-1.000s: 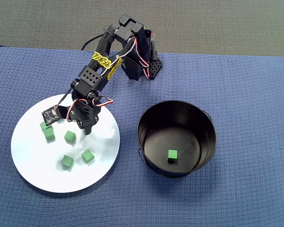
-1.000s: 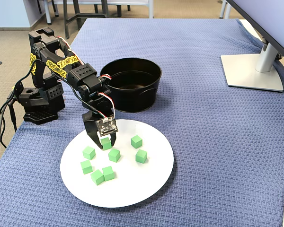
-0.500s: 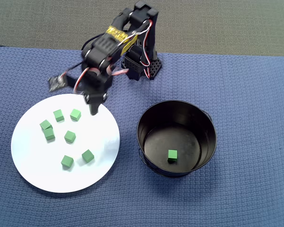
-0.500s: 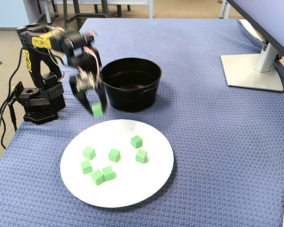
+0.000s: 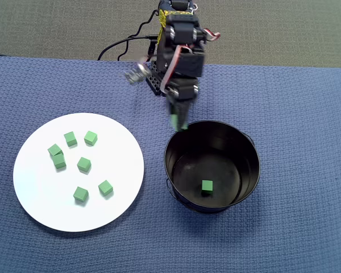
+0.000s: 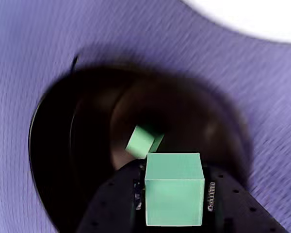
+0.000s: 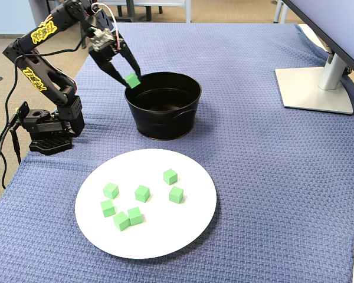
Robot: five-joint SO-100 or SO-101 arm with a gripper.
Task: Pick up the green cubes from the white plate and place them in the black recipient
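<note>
Gripper [image 7: 131,81] is clamped on one green cube [image 6: 174,188], fingers pinching its two side faces; in the wrist view the cube sits square between them, flat top face toward the camera. Grip looks centred, so it should drop clean when the jaws part.

Position: in the fixed view the held cube is right at the black pot's [image 7: 164,112] near-left rim, above wall height. Overhead puts the fingertips [image 5: 177,121] over the rim's upper-left edge, not yet over the middle. Wrist view agrees: the pot mouth fills the frame ahead and below. Judgement: carry phase, nearly at release. A bit more travel inward would keep the cube from clipping the rim and bouncing out onto the blue cloth [image 5: 295,114].

One cube already lies in the pot [image 5: 207,186], on the floor, a little below centre in the overhead view and well clear of the walls. Same cube shows tilted in the wrist view [image 6: 140,141].

White plate [image 5: 42,210] sits left of the pot in the overhead view, apart from it. Seven cubes left on it, loosely spread; two at the left [image 5: 57,157] touch or nearly touch. The rest have room around them, so finger access is easier there.

Arm base [image 7: 47,131] is behind both, which puts plate and pot within a simple swing.
</note>
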